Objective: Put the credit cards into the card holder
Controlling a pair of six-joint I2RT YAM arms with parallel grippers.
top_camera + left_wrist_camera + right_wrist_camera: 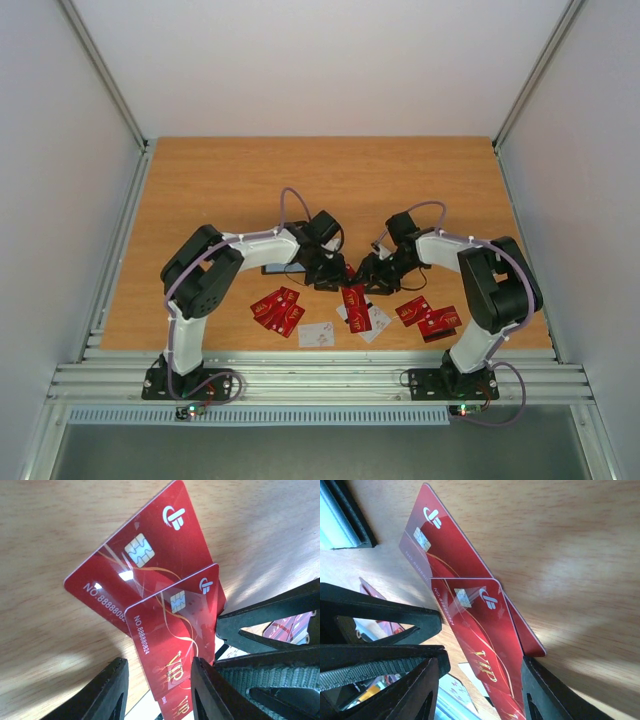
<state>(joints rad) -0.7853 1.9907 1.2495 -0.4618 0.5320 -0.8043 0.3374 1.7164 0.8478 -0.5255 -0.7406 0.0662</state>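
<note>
Both arms meet mid-table [220,180]. Left gripper [160,662] and right gripper [480,661] each have fingers apart, straddling one red card [170,630] that overlaps a second red card [125,555]. Pinched or not: cannot tell. Other credit cards [277,310] lie loose toward the near edge. Card holder [274,268] sits beside the left gripper.

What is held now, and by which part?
Two overlapping red cards: their VIP end sits between the fingers of the left gripper and of the right gripper. Which one truly clamps them cannot be told.
</note>
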